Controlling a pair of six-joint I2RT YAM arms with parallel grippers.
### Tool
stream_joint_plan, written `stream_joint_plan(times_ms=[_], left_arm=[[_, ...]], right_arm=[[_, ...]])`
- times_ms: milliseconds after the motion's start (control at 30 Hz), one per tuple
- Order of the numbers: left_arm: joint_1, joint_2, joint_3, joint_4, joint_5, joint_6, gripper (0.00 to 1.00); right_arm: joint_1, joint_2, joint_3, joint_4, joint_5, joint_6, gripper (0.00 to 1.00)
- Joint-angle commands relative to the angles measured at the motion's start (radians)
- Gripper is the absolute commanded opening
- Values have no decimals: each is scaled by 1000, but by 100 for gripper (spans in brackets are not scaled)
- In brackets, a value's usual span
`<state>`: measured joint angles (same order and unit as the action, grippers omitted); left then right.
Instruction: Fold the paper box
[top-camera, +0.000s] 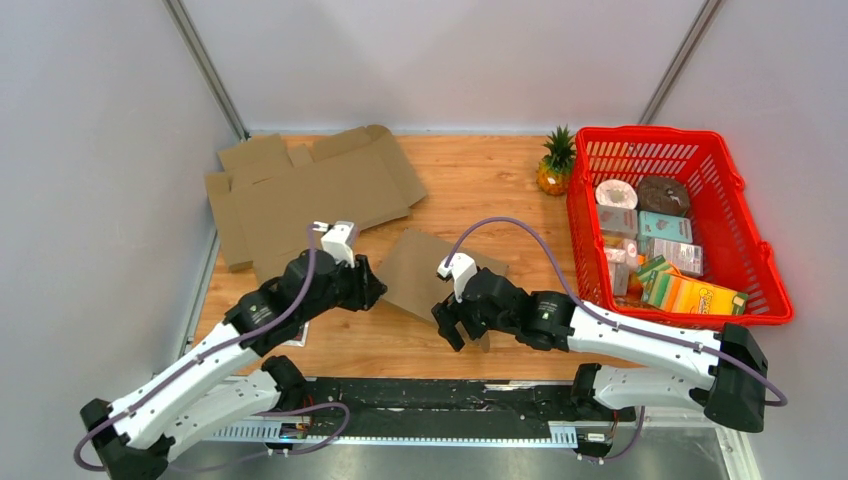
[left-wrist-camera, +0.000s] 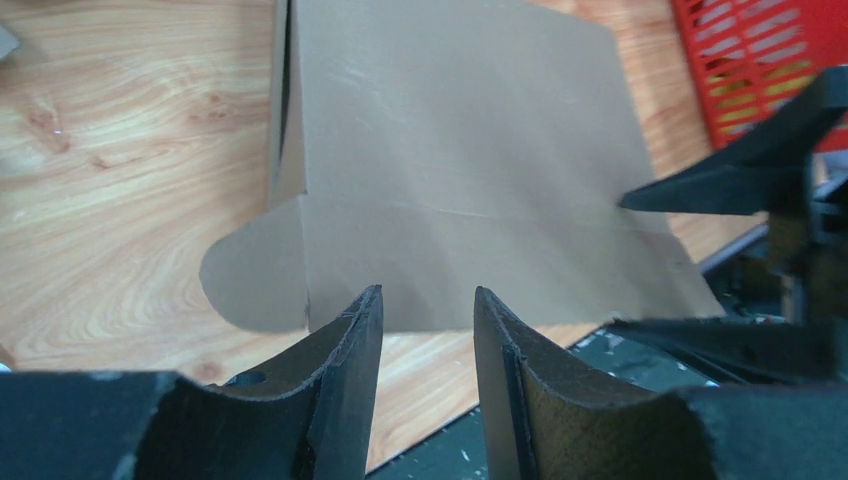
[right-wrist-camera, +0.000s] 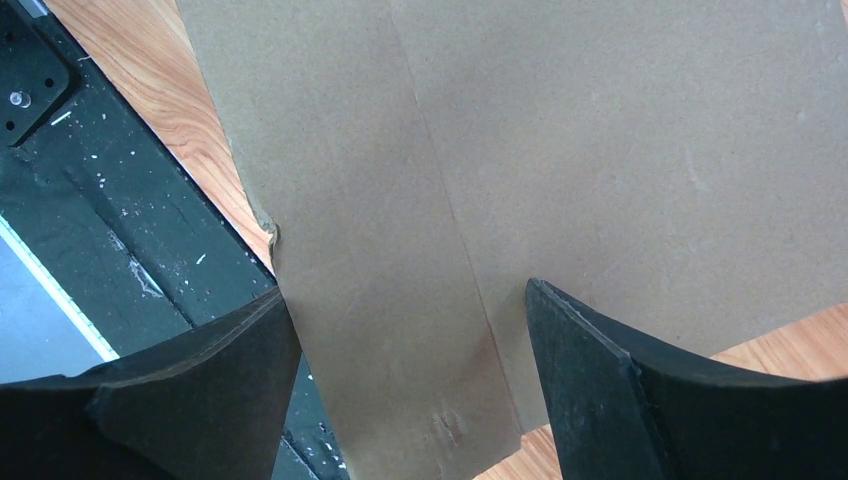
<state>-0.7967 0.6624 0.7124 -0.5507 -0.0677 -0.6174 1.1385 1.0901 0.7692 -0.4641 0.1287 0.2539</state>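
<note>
The paper box (top-camera: 418, 268) is a small flat brown cardboard piece lying on the wooden table between my two grippers. In the left wrist view the paper box (left-wrist-camera: 450, 150) lies just ahead of my left gripper (left-wrist-camera: 428, 292), which is open and empty, with a rounded tab (left-wrist-camera: 250, 275) at its left. My left gripper (top-camera: 376, 290) sits at the box's left edge. My right gripper (top-camera: 460, 333) is at the box's near edge. It is wide open (right-wrist-camera: 405, 290), and a narrow flap (right-wrist-camera: 390, 330) of the box (right-wrist-camera: 620, 150) lies between its jaws, untouched.
A larger flattened cardboard sheet (top-camera: 300, 190) lies at the back left. A red basket (top-camera: 770, 270) full of groceries stands at the right, with a small pineapple (top-camera: 555, 165) beside it. The black base rail (top-camera: 450, 395) runs along the near edge, close under the box flap.
</note>
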Motion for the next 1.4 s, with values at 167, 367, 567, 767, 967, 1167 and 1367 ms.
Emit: stream_joint_plan(times_ms=[167,367,567,767,967,1167,1367], left_arm=[[17,184,-1,161,-14,61,44],[19,168,-120,215,43,-24,40],[19,132,-191,198,26,-53,40],[19,120,-128,130,29,8,41],[45,17,-45,31,-49,102,60],[237,126,-42,81,230,169,70],[244,232,-53,181,240,225,69]], right_arm=[[0,-2,-7,4,38,2,86],[-2,-2,2,4,45,22,89],[-16,24,24,-50,57,154,94],[-25,-19,94,-238,106,350,99],[-66,-218,7,-283,55,429,98],[-92,-305,-105,-191,-6,443,95],[-163,-246,-153,-87,-54,430,89]])
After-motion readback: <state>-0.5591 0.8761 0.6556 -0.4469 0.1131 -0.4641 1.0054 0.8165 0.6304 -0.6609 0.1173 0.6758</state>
